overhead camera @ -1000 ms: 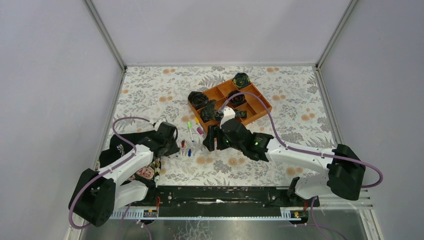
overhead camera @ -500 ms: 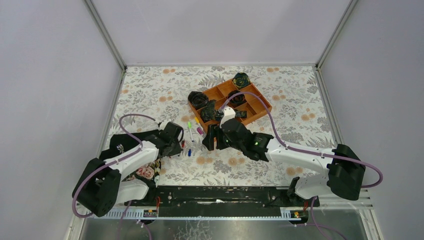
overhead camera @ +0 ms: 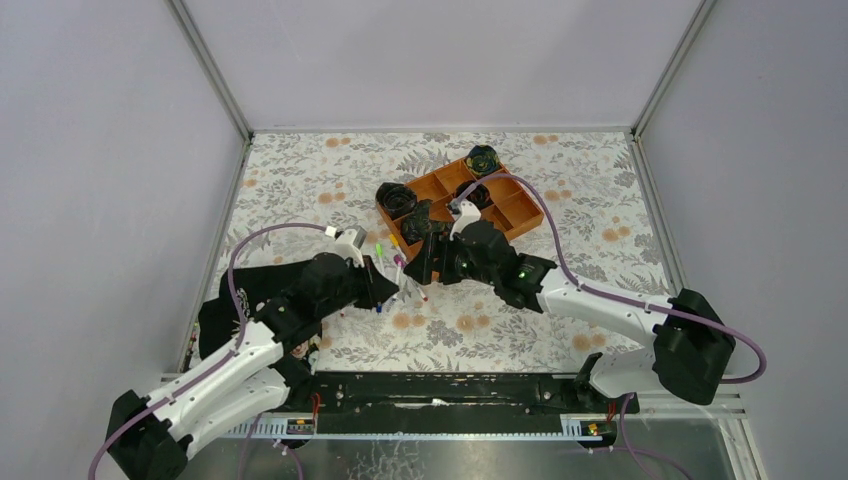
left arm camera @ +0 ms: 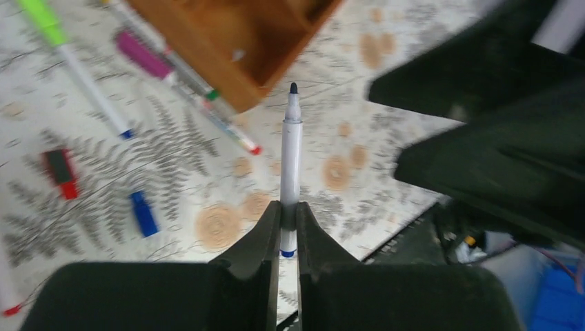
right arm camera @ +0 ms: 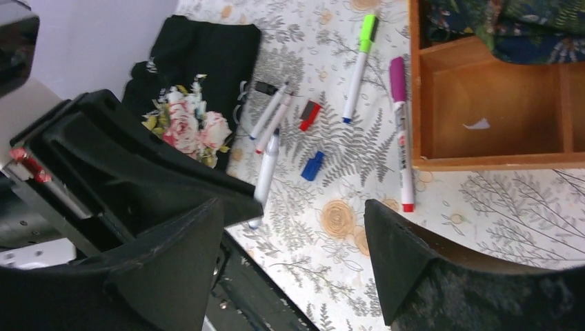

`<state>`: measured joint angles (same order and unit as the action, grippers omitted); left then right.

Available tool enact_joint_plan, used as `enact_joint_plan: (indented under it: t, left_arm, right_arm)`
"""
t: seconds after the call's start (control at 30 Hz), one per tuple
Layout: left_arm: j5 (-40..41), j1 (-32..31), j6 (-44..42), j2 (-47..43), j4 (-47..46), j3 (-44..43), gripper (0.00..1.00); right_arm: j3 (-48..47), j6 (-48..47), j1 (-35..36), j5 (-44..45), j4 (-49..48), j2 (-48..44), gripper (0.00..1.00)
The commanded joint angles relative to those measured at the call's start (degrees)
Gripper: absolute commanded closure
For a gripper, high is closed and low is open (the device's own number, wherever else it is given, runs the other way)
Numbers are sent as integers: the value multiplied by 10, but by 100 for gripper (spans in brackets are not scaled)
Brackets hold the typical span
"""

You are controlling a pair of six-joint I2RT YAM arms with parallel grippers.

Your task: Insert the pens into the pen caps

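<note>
My left gripper (left arm camera: pixel 288 231) is shut on a white pen (left arm camera: pixel 290 158) with a dark tip and a blue end. It holds the pen above the cloth, tip pointing away. The same pen shows in the right wrist view (right arm camera: pixel 265 176). My right gripper (right arm camera: pixel 293 255) is open and empty, just right of the left gripper (overhead camera: pixel 398 292). A blue cap (left arm camera: pixel 143 213) and a red cap (left arm camera: pixel 61 173) lie loose on the cloth. A green-capped pen (right arm camera: pixel 360 65), a magenta-capped pen (right arm camera: pixel 399 103) and one more pen (right arm camera: pixel 272 124) lie near the tray.
An orange divided tray (overhead camera: pixel 510 215) stands behind the right gripper (overhead camera: pixel 425 268), with dark rolled fabric pieces (overhead camera: pixel 397 198) in and beside it. A black floral cloth (overhead camera: pixel 225 310) lies at the left front. The metal rail runs along the near table edge.
My left arm has swung right and forward, carrying a pen up off the table toward the right gripper. The right gripper has shifted slightly back toward the tray.
</note>
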<state>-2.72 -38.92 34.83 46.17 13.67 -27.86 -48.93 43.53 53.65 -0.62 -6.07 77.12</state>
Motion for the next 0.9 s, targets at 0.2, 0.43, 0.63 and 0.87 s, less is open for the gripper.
enact_joint_plan:
  t: [0.2, 0.43, 0.63, 0.87]
  left_arm:
    - [-192, -5, -3, -48, -145, 32, 100]
    - [-201, -8, 13, -57, -182, 43, 100]
    - [-200, -9, 21, -51, -194, 48, 87]
    - [-195, -9, 22, -28, -205, 48, 68]
  right_arm:
    - [-30, 26, -14, -126, -75, 3, 24]
    - [-25, 30, -14, -111, -65, 11, 45]
    - [-24, 34, -14, -110, -60, 7, 100]
    - [-4, 68, -14, -127, -96, -7, 100]
